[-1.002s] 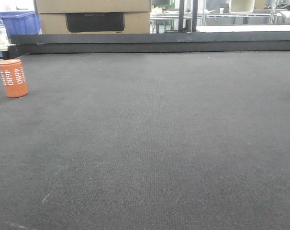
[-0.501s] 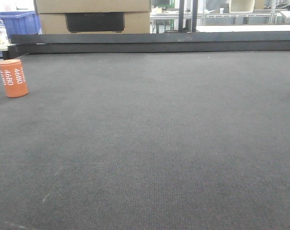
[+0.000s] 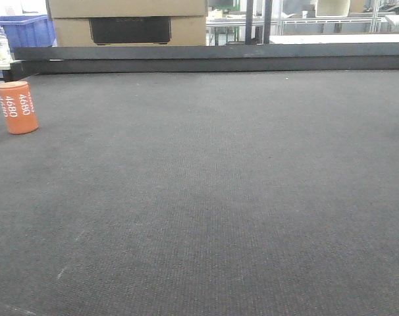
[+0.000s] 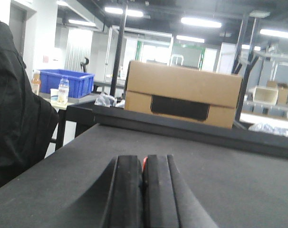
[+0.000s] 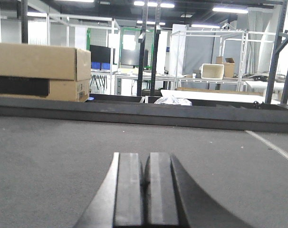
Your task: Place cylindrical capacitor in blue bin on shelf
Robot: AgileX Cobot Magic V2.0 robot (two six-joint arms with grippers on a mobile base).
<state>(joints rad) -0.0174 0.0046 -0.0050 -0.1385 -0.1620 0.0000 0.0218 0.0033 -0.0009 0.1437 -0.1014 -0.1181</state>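
Low over the tabletop point(image 4: 229, 190), left hand point(image 4: 143, 164) and right hand point(image 5: 146, 164) sit level, closed.

The cylindrical capacitor point(image 3: 18, 107) is an orange-red can with white "4680" printed lengthwise. It stands upright, far left on the dark tabletop point(image 3: 219, 197).

Matt woven tabletop point(image 3: 219, 197) — smooth cylindrical capacitor point(image 3: 17, 107).

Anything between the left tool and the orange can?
Nothing visible. The orange can stands alone on the dark tabletop; the left wrist view shows only a red sliver just past the shut left tool.
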